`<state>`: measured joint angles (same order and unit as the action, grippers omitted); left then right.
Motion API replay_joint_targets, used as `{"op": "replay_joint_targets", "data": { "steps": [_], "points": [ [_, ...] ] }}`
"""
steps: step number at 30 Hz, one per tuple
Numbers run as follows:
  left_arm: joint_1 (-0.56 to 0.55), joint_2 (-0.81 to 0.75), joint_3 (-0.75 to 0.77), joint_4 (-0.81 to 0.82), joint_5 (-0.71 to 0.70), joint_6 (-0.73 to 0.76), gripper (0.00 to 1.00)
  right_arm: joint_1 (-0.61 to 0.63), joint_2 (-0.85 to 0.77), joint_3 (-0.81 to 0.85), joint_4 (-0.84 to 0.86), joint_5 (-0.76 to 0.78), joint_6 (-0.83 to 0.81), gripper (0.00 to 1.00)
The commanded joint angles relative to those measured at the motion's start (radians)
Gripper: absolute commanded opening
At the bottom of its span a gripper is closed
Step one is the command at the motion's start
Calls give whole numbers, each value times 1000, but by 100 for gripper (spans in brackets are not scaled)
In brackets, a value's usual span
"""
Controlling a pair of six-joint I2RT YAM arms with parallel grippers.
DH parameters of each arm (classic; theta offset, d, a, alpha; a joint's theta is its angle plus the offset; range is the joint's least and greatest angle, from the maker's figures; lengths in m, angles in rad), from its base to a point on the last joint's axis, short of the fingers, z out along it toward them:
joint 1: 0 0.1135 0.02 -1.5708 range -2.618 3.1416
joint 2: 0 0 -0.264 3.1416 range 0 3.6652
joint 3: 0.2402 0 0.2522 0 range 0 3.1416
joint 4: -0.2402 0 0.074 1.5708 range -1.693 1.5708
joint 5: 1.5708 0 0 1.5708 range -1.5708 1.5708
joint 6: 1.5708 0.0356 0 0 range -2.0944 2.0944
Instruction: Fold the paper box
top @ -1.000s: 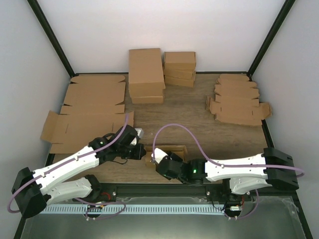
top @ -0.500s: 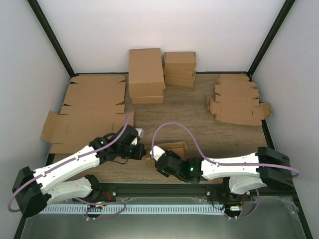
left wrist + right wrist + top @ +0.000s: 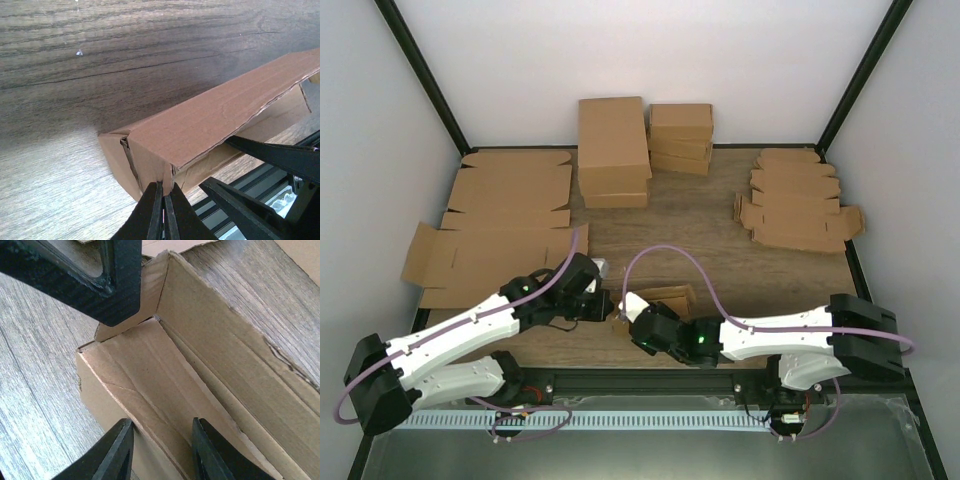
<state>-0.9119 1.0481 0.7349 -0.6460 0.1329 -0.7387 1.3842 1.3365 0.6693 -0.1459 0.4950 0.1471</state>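
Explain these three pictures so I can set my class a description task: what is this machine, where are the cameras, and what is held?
The machine is two white robot arms bolted at the near edge of a wooden table. The wide picture looks down from above and behind them; the other two come from a camera on each wrist. On the table lie flat cardboard sheets at left, closed boxes stacked at the back, and unfolded blanks at right. Between the arms sits the paper box, half folded. The left gripper is pinched shut on its end corner. The right gripper is open, its fingers straddling a long side wall.
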Motion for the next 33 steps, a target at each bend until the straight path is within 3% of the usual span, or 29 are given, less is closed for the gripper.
{"op": "replay_joint_targets", "data": {
  "steps": [1,23,33],
  "points": [
    [-22,-19,-15,-19,31,-38,4,-11,30,17,13,5,34,34],
    [-65,-49,-121,-19,28,-101,4,-20,30,34,-3,-6,46,33],
    [-68,-37,-73,-29,-29,-92,4,-19,-179,104,-215,-179,162,48]
  ]
}}
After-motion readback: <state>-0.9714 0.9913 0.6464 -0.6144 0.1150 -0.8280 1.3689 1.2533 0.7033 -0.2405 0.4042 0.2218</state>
